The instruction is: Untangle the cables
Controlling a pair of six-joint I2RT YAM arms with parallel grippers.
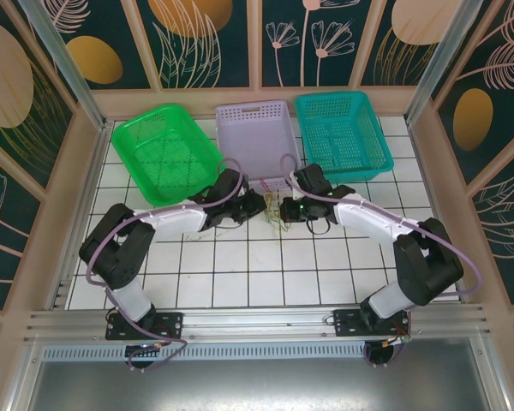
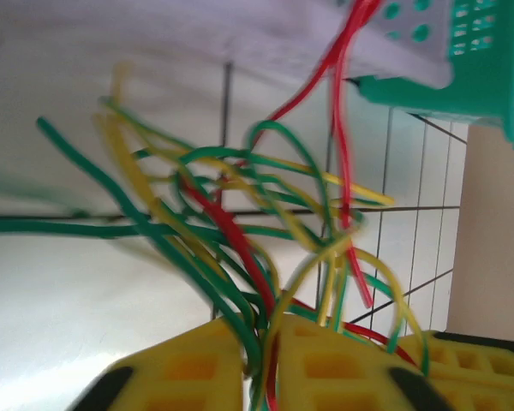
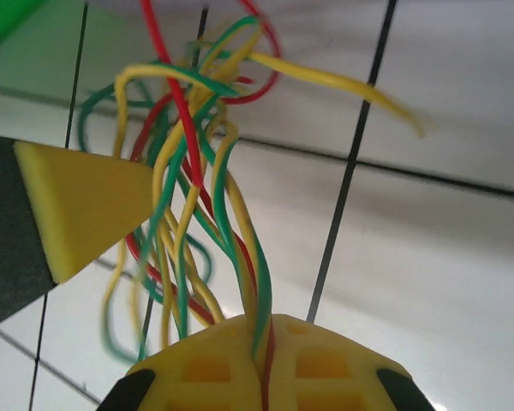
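**Tangle held between both wrists, in front of the lavender basket**

Obs. The cables point(image 1: 276, 211) are a knot of thin yellow, green and red strands. They sit between the two wrists over the tiled table point(image 1: 240, 274), just in front of the lavender basket point(image 1: 257, 141). The green basket point(image 1: 167, 150) and teal basket point(image 1: 338, 133) flank it.

Right gripper point(image 3: 264, 342): fingers pressed together, with several green, red and yellow strands clamped in the seam and fanning out from it.

Left gripper point(image 2: 261, 347): fingers nearly together, leaving a thin slit with green and red strands running through it. I cannot tell whether it pinches them or lets them slide. In the right wrist view, one of its yellow finger wedges sits against the bundle's left side.

Two red strands reach toward the lavender basket's front wall. Contact there is unclear.

Judgement: the step in hand looks like drawing a few strands out of the knot, with the right gripper as anchor.

To do it well:
- Hold the right grip firm and steady.
- The left should take one or two strands, not the whole bunch, close to where the green loops cross the yellow ones.
- Pull slowly, straight away from the anchor and low over the tiles.
- If the loops cinch rather than slip, stop and regrip nearer the crossing.
- Steer clear of the basket wall, since the red ends could snag in its holes.
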